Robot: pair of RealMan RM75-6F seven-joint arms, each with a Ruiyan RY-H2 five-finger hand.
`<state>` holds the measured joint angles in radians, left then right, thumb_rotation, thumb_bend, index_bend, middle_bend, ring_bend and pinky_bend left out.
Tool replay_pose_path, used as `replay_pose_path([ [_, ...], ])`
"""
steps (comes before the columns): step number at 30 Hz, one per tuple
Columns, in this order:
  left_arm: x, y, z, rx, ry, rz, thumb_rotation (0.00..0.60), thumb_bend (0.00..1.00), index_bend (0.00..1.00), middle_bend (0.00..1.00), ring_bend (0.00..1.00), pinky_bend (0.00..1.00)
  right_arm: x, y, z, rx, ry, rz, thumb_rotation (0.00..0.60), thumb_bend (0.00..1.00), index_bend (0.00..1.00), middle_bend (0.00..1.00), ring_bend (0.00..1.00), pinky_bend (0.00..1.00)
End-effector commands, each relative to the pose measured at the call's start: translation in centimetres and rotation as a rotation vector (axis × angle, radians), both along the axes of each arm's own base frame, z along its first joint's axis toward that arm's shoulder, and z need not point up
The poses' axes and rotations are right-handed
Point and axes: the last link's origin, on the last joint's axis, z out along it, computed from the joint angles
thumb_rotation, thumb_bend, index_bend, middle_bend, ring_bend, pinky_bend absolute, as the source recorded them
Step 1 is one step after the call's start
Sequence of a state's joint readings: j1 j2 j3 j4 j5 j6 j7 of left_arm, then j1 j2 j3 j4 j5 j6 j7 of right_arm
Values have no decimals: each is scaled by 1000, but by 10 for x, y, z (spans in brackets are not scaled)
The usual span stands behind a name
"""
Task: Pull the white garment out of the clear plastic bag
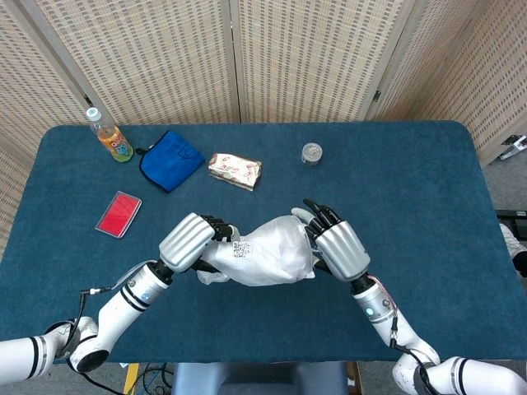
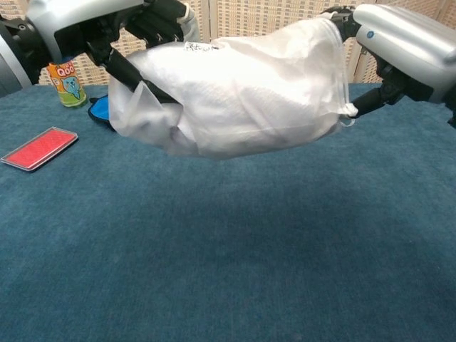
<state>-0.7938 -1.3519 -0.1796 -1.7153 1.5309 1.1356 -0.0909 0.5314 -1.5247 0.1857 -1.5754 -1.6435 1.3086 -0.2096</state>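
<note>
The clear plastic bag (image 1: pixel 265 252) (image 2: pixel 235 92) hangs in the air above the blue table (image 1: pixel 420 181), with the white garment (image 2: pixel 263 100) bunched inside it. My left hand (image 1: pixel 189 241) (image 2: pixel 78 21) grips the bag's closed left end. My right hand (image 1: pixel 339 249) (image 2: pixel 402 39) is at the bag's right end, where the drawstring mouth and its small tab are. Its dark fingers (image 1: pixel 318 217) lie over the top of the mouth and its thumb comes in from below, so the bag's edge sits between them. The garment is wholly inside the bag.
Along the far side of the table stand a drink bottle (image 1: pixel 109 136), a blue cloth (image 1: pixel 170 159), a printed packet (image 1: pixel 235 170) and a small round jar (image 1: pixel 311 153). A red card (image 1: pixel 118 214) lies at the left, beyond my left hand.
</note>
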Motion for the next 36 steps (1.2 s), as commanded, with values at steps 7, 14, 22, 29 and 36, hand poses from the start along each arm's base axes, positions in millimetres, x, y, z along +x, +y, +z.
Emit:
replay_pose_path([
  [7,2,0,3,-8,-7,16,600,234,519,577,570,624,4,-3,-11,28,18,9,600,349,432,214,88,252],
  [14,4,-2,6,-24,-21,21,600,234,516,577,569,625,5,-6,-17,17,37,25,600,369,468,230,88,252],
  [22,4,-3,9,-29,-22,25,600,233,511,577,566,625,6,-12,-18,4,37,38,600,430,503,256,90,252],
  [29,4,-3,11,-37,-27,31,600,234,508,576,565,625,6,-12,-19,6,39,52,600,509,599,309,128,252],
  [36,-1,-3,11,-30,-5,38,600,234,502,576,561,625,2,-11,-18,-10,7,49,600,561,739,384,181,252],
])
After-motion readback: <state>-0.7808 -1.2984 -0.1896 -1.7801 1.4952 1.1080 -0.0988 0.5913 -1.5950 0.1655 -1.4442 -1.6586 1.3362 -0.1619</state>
